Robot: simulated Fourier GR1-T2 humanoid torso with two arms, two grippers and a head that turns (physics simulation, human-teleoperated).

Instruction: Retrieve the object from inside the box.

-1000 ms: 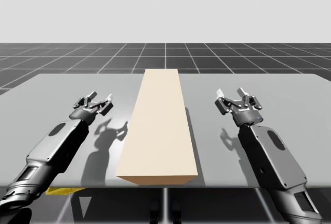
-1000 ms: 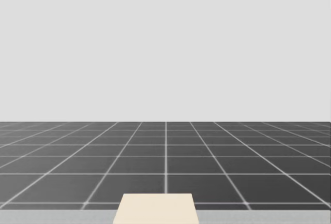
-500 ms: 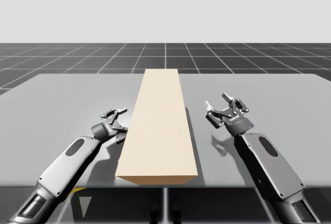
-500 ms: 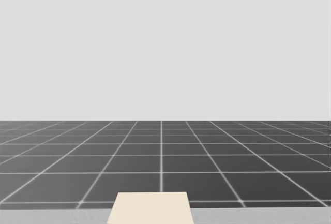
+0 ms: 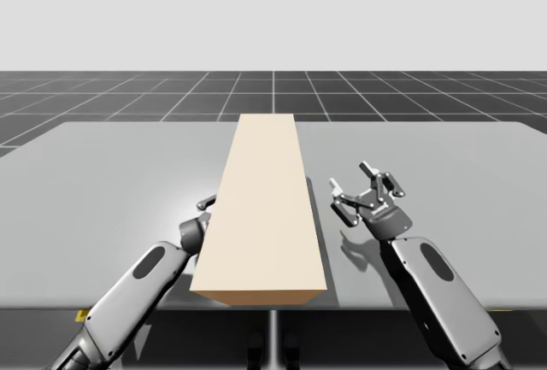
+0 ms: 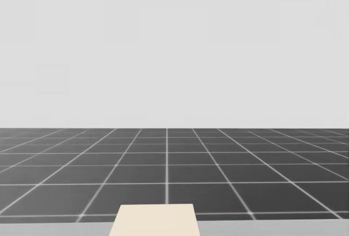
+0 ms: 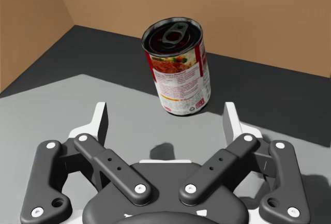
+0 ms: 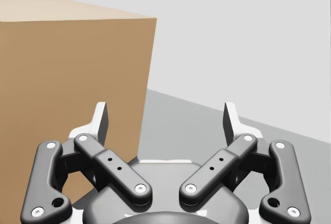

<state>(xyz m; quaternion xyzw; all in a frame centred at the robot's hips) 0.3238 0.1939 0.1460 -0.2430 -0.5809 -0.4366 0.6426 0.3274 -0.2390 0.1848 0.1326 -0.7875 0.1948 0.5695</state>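
Observation:
A can (image 7: 178,66) with a red and white label and a dark pull-tab lid stands slightly tilted on the dark floor inside the box. My left gripper (image 7: 165,116) is open just short of it, the can ahead and between the finger lines without touching. In the high view the long beige box (image 5: 261,208) lies down the middle of the table, and my left gripper (image 5: 205,208) is pushed into its left side, mostly hidden. My right gripper (image 5: 363,195) hovers open beside the box's right side, with the brown box wall (image 8: 67,94) ahead of its left finger.
The grey table (image 5: 111,173) spreads wide on both sides of the box. A dark tiled floor lies beyond its far edge. In the head view the box's far end (image 6: 154,219) shows low down, above the table's far strip (image 6: 272,229).
My left arm has swung right and its gripper has gone into the box's left side. My right gripper has moved left and nearer, towards the box. My head has turned slightly right.

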